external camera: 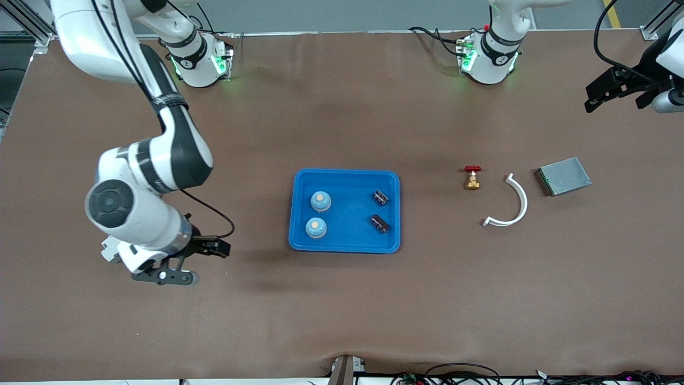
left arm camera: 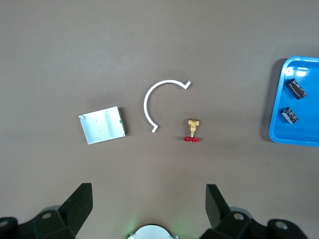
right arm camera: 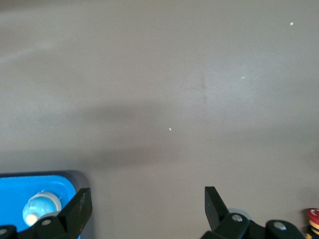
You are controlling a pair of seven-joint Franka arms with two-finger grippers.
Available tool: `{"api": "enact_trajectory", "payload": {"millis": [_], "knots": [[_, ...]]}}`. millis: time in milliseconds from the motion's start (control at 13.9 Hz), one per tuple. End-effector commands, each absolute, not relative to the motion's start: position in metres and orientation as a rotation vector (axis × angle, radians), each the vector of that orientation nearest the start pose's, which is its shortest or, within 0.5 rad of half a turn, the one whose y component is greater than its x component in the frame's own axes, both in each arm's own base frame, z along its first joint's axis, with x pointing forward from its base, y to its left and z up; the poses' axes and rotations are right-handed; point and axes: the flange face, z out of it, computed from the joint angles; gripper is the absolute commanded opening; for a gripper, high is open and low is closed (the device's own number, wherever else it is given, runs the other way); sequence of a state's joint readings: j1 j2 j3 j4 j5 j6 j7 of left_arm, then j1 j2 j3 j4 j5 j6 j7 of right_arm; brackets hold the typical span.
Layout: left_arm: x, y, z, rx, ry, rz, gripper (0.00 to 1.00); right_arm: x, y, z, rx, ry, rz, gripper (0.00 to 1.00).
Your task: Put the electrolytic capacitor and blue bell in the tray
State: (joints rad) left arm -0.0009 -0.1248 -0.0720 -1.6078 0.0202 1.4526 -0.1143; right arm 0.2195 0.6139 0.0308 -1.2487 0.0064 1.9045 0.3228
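Both hands open, empty, well apart from tray (external camera: 344,179) w/ bells, caps.

The tray (external camera: 344,178) sits mid-table. In it stand two bells (external camera: 320,201) (external camera: 316,228) on the side toward the right arm's end, one nearer the front camera than the other. Two electrolytic capacitors (external camera: 380,197) (external camera: 380,223) lie in the tray's side toward the left arm's end, likewise one nearer. Outside the tray, toward the left arm's end, come a small valve (external camera: 472,177), then a curved bracket (external camera: 510,203), then a flat metal box (external camera: 564,176), all apart from one another.
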Motion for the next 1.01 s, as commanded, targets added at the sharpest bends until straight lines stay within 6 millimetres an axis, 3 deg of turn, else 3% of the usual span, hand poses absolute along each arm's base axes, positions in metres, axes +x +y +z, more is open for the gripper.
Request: {"api": "enact_trajectory", "payload": {"millis": [0,288,935], "knots": [[0.497,-0.033,0.668,-3.112,-0.057,0.030,1.00,0.704,0.146,0.440,-3.064,0.085,-0.022,1.00],[0.499,-0.028,0.664,-3.111,-0.076,0.042,1.00,0.693,0.103,0.482,-3.071,0.060,-0.007,1.00],[0.501,-0.027,0.662,-3.109,-0.076,0.047,1.00,0.653,0.029,0.574,-3.070,0.155,-0.026,1.00]]}}
